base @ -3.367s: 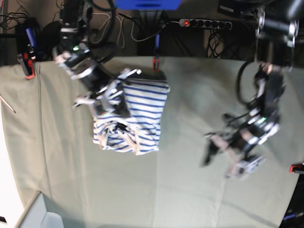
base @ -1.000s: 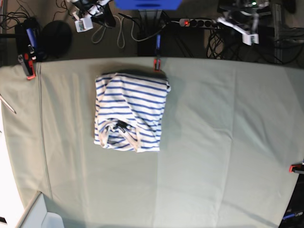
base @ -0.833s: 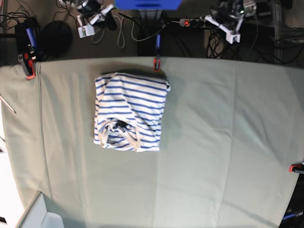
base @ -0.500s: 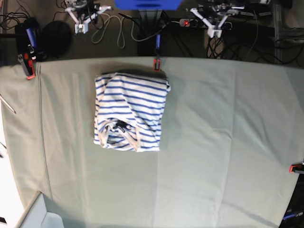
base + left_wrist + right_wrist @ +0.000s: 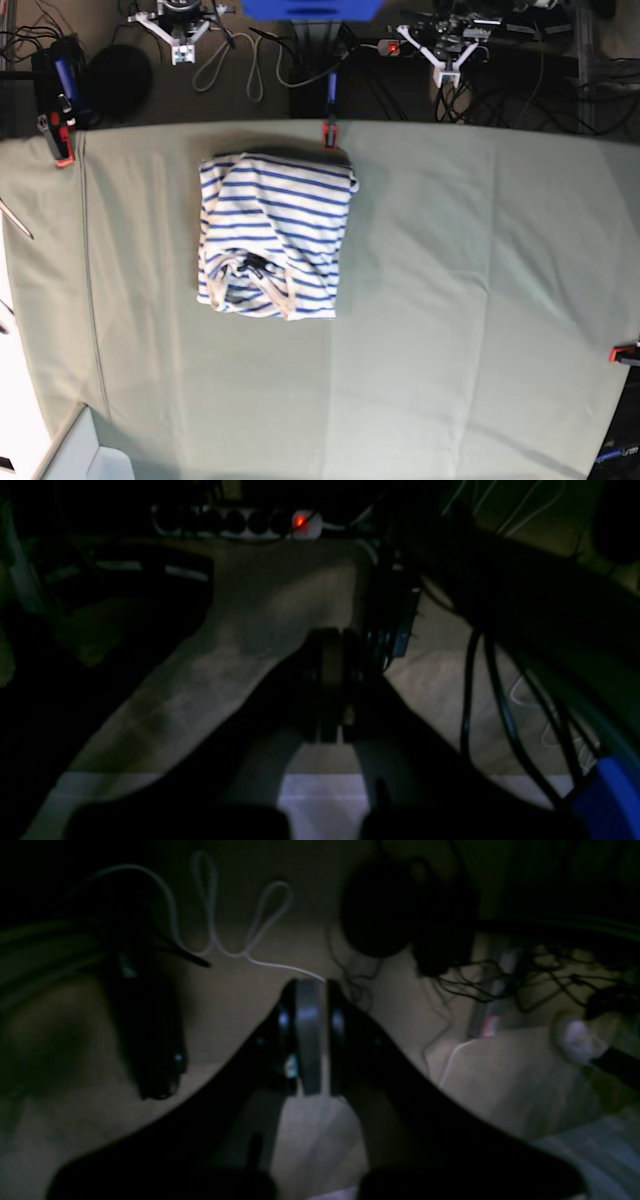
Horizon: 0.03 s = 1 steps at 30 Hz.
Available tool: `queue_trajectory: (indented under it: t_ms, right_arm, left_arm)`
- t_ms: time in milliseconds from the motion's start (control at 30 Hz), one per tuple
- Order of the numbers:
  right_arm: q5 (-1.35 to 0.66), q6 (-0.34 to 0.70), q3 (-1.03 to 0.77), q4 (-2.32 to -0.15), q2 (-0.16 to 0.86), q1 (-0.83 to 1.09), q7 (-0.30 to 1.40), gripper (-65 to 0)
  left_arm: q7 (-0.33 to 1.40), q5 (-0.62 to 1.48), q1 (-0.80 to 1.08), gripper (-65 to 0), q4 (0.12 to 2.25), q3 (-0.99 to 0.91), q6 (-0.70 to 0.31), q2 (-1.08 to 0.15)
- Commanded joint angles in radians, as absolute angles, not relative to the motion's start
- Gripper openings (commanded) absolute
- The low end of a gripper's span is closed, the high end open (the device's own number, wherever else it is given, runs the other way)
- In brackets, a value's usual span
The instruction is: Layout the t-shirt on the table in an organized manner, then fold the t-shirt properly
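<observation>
The left gripper (image 5: 332,685) and the right gripper (image 5: 307,1037) are both closed tight and hold nothing (they sit past the table's far edge, over the dim floor). One t-shirt (image 5: 275,235) lies folded on the table (image 5: 470,300), near the far edge. Its long side runs from far to near, and the collar (image 5: 250,270) is at the near end. Three red clamps (image 5: 327,134) show.

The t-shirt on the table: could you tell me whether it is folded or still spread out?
Folded. The t-shirt lies as a compact rectangle on the table, no sleeves sticking out, its collar on top near one end.
</observation>
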State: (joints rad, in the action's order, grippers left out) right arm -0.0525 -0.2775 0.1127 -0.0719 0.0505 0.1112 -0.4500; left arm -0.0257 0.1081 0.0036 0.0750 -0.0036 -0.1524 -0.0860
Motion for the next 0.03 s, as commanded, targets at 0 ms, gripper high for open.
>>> queue_trajectory:
  t_ms: [0]
  right_arm:
    - [-0.058, -0.295, 0.113, -0.073, 0.059, 0.114, -0.463, -65.0]
  left_arm:
    - [-0.030, 0.105, 0.001, -65.0, 0.079, 0.001, -0.151, -0.084]
